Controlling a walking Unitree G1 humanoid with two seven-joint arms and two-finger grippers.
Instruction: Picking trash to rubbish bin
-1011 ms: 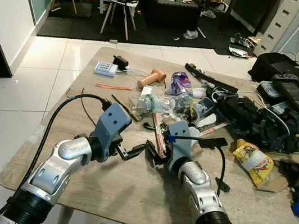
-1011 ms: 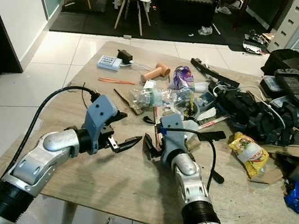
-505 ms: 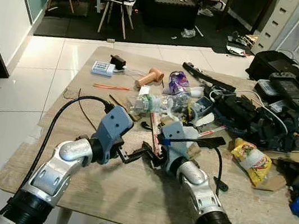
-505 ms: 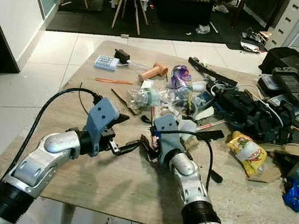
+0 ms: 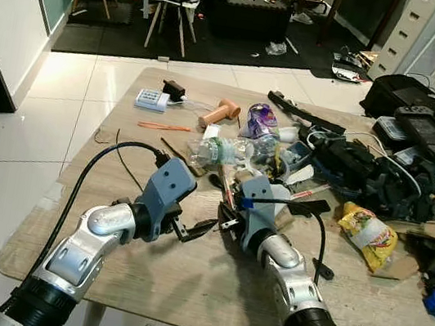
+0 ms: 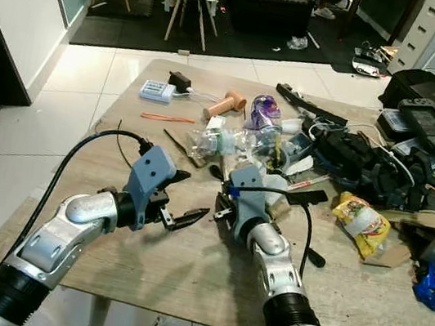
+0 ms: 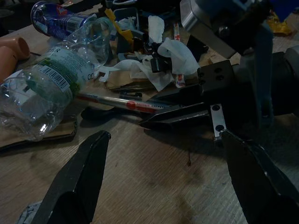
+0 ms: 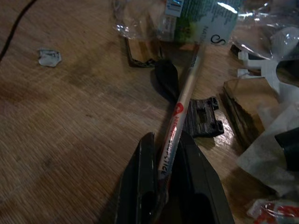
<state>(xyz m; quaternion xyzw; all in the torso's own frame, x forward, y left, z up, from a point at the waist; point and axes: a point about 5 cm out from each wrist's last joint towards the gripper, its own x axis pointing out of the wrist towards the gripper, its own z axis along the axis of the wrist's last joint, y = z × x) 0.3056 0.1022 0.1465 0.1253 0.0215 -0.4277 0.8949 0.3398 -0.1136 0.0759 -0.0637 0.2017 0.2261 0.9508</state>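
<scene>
The trash we want first is a long thin wrapper stick (image 8: 180, 109), silver with red marks on it. It lies flat on the wooden table (image 5: 182, 281), at the near edge of a big messy pile. Our right claw (image 8: 163, 186) has its two black fingers closed tight on the near end of the stick. The stick points straight away from that claw, toward the pile, so a pull back along its length should slide it free (we think that is the easy way out).

Our left claw (image 5: 194, 229) is just beside the right one, nearer the left side of the table. Its fingers (image 7: 79, 182) are spread wide and hold nothing. The right arm is the one doing the work here.

A little farther on, the far end of the stick sits close to a squashed clear bottle (image 7: 42, 88) lying on its side. We cannot tell if they touch. White crumpled paper (image 7: 173, 56) is near it too.

Farther back we see a small purple bottle (image 5: 262, 121), a yellow snack bag (image 5: 365, 232) off to the right and a wooden mallet (image 5: 219, 113). We have not spotted a rubbish bin yet.
</scene>
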